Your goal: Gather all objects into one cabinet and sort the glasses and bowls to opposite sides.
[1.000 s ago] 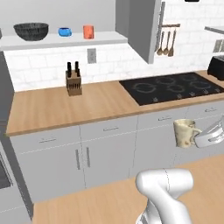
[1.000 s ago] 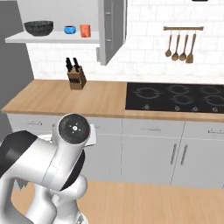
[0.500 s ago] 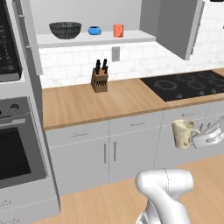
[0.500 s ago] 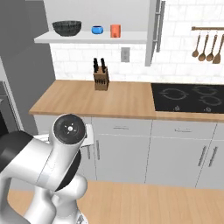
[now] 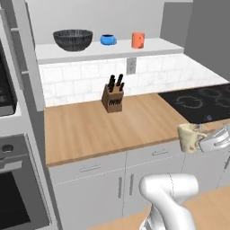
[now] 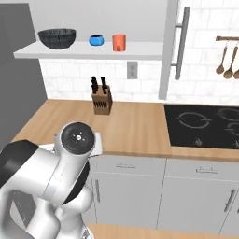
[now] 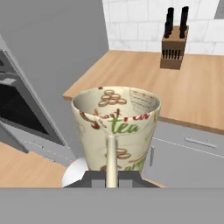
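Tool (image 5: 202, 140) pinching one beige mottled mug (image 5: 188, 137) off the counter (image 5: 99, 130); shelf (image 5: 108, 48) carries one bowl (image 5: 72, 39), one blue cup (image 5: 108, 39), one orange mug (image 5: 138, 40).

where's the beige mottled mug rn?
The beige mottled mug is held in the end effector at the left base view's right edge, in front of the wooden counter, below the black cooktop.
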